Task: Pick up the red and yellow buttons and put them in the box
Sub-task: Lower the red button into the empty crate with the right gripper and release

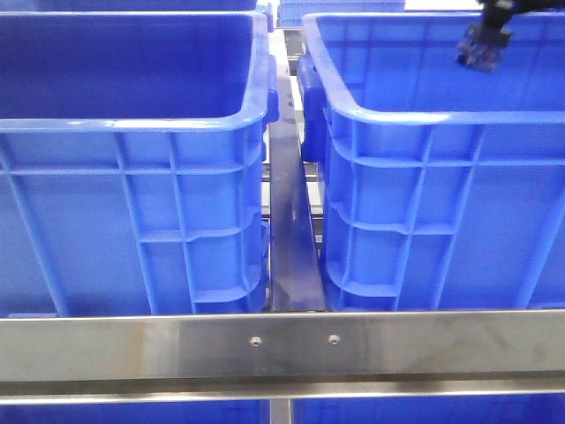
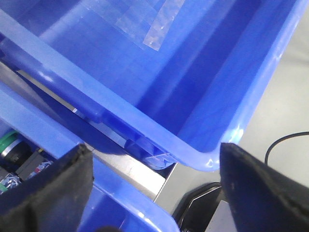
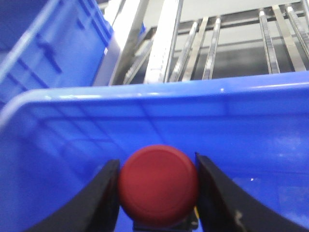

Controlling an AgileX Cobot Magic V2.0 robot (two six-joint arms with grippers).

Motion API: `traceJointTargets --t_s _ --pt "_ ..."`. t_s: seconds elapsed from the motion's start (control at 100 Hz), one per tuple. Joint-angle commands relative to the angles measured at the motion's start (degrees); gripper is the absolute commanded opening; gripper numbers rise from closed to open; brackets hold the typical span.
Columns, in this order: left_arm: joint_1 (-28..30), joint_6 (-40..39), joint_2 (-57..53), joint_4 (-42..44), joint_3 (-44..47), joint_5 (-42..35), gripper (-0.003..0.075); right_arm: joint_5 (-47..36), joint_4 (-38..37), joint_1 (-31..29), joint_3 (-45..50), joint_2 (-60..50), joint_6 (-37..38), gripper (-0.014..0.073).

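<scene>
Open left gripper (image 2: 154,193) above blue crate (image 2: 193,87) rim — parted dark fingers (image 2: 48,188).

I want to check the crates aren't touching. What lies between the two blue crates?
In the front view, a steel rail runs down the gap between the left crate and the right crate; they stand apart.

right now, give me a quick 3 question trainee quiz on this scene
1. True or false: the right gripper is shut on the red button.
2. Which crate does the right gripper hang over in the front view? A) left crate B) right crate
3. Fill in: the left gripper is ____, holding nothing.

Key: 1 true; 2 B; 3 open
</scene>
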Motion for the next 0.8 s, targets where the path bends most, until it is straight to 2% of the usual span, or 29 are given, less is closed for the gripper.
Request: traceJointTargets --t_s 0.0,0.31,0.48,0.79 --pt "-0.3 -0.1 -2.2 -1.8 -2.2 -2.3 0.0512 1.1 2.3 -0.1 -4.2 0.5 -2.1 0.0244" --pt "-0.3 -0.1 -2.2 -1.8 -2.2 -2.3 0.0512 0.9 2.3 0.9 -10.1 10.4 -2.3 0.0244" --pt "-0.3 -0.1 -2.2 -1.8 -2.2 -2.8 0.0512 -2.1 2.3 2.7 -13.2 14.8 -2.4 0.0244" --pt "-0.3 -0.1 -2.2 -1.8 -2.2 -2.8 0.0512 -5.3 2.3 3.1 -14.0 16.6 -4.3 0.0244"
